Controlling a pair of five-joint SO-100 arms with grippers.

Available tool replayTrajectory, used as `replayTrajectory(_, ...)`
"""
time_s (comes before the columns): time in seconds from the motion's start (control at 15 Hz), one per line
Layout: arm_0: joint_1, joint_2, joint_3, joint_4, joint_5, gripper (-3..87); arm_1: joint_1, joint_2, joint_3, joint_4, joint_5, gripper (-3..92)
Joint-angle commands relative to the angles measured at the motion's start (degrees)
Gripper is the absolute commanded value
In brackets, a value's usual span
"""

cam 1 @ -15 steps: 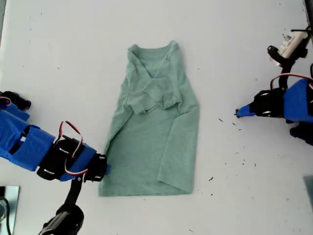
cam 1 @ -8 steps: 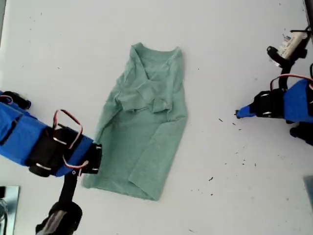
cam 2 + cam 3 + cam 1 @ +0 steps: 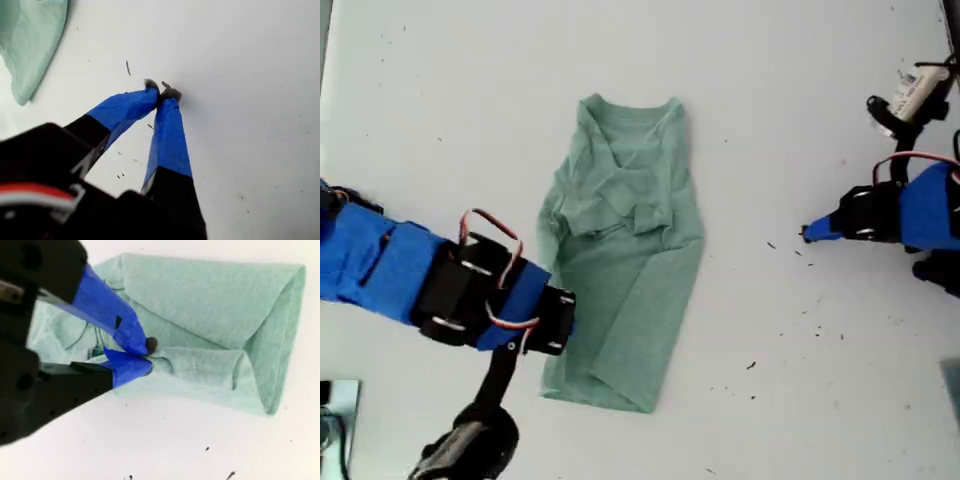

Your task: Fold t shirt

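Side edge folded in toward centre, shirt narrows

Cloth position first: the t shirt (image 3: 623, 248) lies on the white table (image 3: 800, 90) near the middle of the exterior view, neck at 12 o'clock, hem at 6 o'clock, both sleeves already turned in over the chest. My second gripper (image 3: 145, 356) is pinching a bunched bit of the side edge between its blue-taped fingertips (image 3: 134, 335); in the exterior view it sits at roughly 8 o'clock from the shirt's centre, partly covering the lower side edge.

Half a second ago the lower body was swung out toward the exterior view's left, the hem well off the neck's line. Now the side edge has come in toward the centre and the garment reads as a narrower strip. I judge that an inward fold of the side edge before the bottom-to-top fold, which is not yet made.

My first gripper (image 3: 161, 93) hangs over bare table at 3 o'clock from the shirt, well apart from it, its tips pressed together on nothing, unmoved over the last second. Whether the pinch holds one layer or both is hard to tell under the tape.
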Motion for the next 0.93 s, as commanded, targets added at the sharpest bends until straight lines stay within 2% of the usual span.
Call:
replayTrajectory(0.0,-2.0,-4.1,-6.4,-5.4,3.6,-0.2,-0.9,0.5,1.8,0.3,0.8,2.3)
replayTrajectory(0.13,-2.8,-8.3,-6.9,-9.2,6.2,-0.2,-1.3,0.5,1.8,0.3,1.3,2.3)
replayTrajectory(0.2,-2.5,-9.7,-6.4,-13.1,8.5,-0.2,-1.3,0.5,1.8,0.3,1.3,2.3)
replayTrajectory(0.47,-1.7,-23.5,-8.3,-20.4,14.0,0.1,-0.8,0.5,1.8,0.3,0.9,2.3)
replayTrajectory(0.53,-1.6,-22.1,-8.3,-19.9,16.4,16.3,-0.5,0.5,1.8,0.3,0.6,2.3)
replayTrajectory(0.6,-1.6,-16.5,-8.2,-15.9,16.3,26.4,-0.5,0.5,1.8,0.3,0.5,2.3)
replayTrajectory(0.67,-1.8,-8.3,-7.6,-10.3,13.9,26.4,-0.4,0.5,1.8,0.3,0.5,2.3)
replayTrajectory(0.87,-1.9,17.6,-4.9,-1.1,12.7,23.6,0.1,0.5,1.8,0.3,0.4,2.3)
